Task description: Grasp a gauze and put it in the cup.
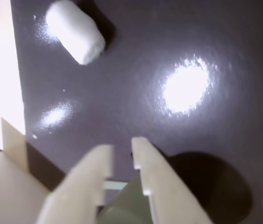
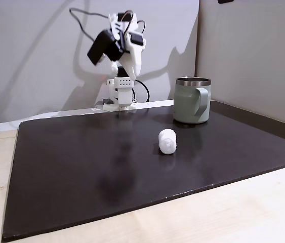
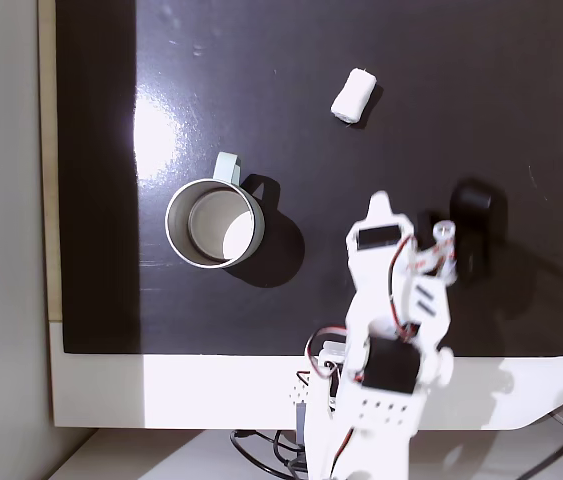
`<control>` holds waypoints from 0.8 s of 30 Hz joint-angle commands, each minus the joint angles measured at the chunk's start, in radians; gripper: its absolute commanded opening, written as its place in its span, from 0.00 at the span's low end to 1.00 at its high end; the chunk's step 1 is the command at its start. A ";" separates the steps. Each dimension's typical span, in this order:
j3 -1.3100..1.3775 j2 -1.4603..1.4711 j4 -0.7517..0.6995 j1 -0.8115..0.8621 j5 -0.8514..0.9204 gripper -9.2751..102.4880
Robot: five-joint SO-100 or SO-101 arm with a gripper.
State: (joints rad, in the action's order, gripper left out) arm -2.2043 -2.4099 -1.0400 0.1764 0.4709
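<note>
White gauze [image 1: 75, 31] lies on its side at the upper left of the wrist view, alone on the dark mat [image 1: 136, 56] and well apart from the gripper [image 1: 121, 156], whose jaws stand slightly parted on nothing. Rightward in a fixed view stands the cup [image 2: 191, 100], upright. Reaching has not begun; next the arm must descend over the roll.

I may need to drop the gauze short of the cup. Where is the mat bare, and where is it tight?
Bare: the black mat on both sides of the gauze, and the stretch between the gauze and the cup. Tight: the strip near the arm's base, between the cup and the gripper.
</note>
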 commanded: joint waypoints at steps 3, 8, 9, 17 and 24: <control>0.238 0.198 -0.029 0.023 0.247 0.24; 0.360 0.394 -0.058 0.037 0.449 0.32; 0.394 0.442 -0.067 0.041 0.477 0.34; 0.778 0.857 -0.204 0.058 0.560 0.40; 1.160 1.186 -0.379 0.031 0.554 0.44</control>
State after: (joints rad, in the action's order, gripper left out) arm -1.2533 -1.3116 -1.3560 0.2255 1.0262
